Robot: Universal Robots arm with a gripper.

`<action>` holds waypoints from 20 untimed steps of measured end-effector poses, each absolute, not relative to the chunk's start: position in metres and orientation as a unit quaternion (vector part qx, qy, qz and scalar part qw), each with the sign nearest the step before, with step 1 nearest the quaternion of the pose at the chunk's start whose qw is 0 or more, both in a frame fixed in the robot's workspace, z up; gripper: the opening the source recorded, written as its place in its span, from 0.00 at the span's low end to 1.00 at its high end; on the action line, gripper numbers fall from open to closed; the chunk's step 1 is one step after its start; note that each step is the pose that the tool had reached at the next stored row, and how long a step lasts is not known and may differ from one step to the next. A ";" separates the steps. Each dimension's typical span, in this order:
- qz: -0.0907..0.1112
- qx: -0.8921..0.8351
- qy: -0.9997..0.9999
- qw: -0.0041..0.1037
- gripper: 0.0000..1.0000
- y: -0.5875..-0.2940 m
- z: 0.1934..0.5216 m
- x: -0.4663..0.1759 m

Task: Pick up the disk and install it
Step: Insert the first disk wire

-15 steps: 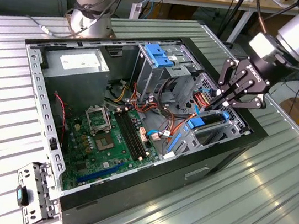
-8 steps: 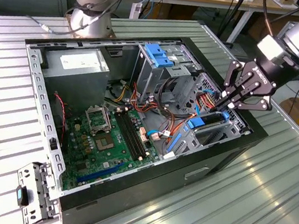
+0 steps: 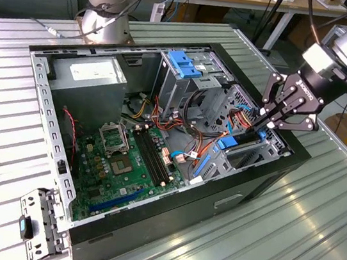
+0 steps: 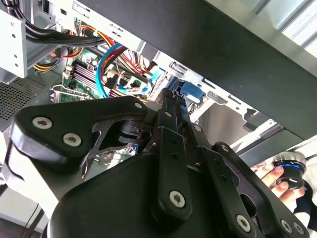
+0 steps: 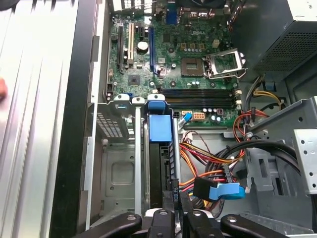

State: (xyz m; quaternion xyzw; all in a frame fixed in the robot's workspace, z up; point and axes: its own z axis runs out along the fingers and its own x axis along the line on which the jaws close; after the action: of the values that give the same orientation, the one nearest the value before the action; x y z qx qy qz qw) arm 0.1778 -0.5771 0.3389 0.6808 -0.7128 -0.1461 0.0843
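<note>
The disk (image 3: pixel 239 143) stands on edge in the lower drive bay at the exterior view's right side of the open computer case (image 3: pixel 167 220). Its blue carrier frame (image 5: pixel 161 128) tops a dark narrow body between the bay's grey metal rails. My gripper (image 3: pixel 263 125) reaches down over the bay, shut on the disk's near edge. In the first wrist view my gripper (image 5: pixel 174 201) pinches that edge. In the second wrist view my gripper (image 4: pixel 171 101) meets just beside the disk's blue frame (image 4: pixel 190 92).
A green motherboard (image 3: pixel 120 161) lies on the case floor, with a power supply (image 3: pixel 91 74) at the back. A tall grey cage with a blue bracket (image 3: pixel 186 64) stands mid-case. Red and orange cables (image 5: pixel 208 158) run beside the bay. A person's hand (image 4: pixel 277 179) holds a small device.
</note>
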 end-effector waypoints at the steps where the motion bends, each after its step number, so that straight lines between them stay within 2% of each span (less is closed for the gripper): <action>1: -0.146 0.679 -0.714 0.084 0.16 -0.578 0.339 0.178; 20: -0.146 0.671 -0.722 0.084 0.16 -0.581 0.337 0.177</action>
State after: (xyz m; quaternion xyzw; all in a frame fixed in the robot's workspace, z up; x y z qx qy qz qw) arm 0.1774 -0.5812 0.3366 0.6714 -0.7218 -0.1457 0.0839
